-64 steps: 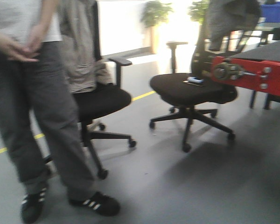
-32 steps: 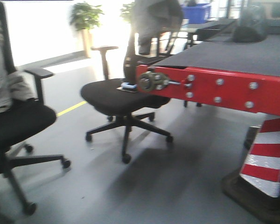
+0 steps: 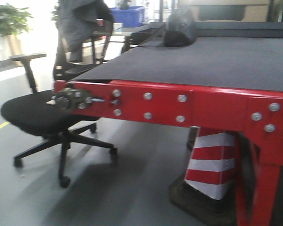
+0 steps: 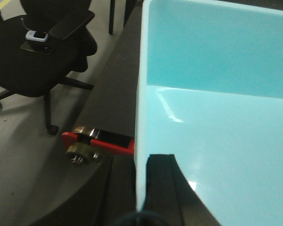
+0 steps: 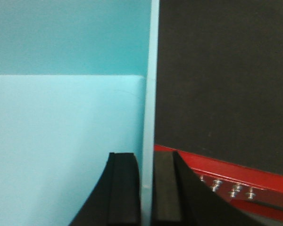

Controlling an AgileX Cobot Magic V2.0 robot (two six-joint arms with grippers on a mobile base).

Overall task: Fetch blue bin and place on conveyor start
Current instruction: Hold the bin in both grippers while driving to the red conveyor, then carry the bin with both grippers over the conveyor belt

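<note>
Cyan plastic, the blue bin (image 4: 217,141) hangs between both arms: the left gripper (image 4: 141,160) pinches its left wall, the right gripper (image 5: 147,157) its right wall. The conveyor start (image 5: 217,75) lies directly beneath, its red frame (image 5: 236,172) under the bin's near end.

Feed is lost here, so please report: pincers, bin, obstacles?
Left pincer and right pincer shut on blue bin walls. Bin over conveyor start, contact unclear. Dark bundle far up belt, not blocking.
</note>
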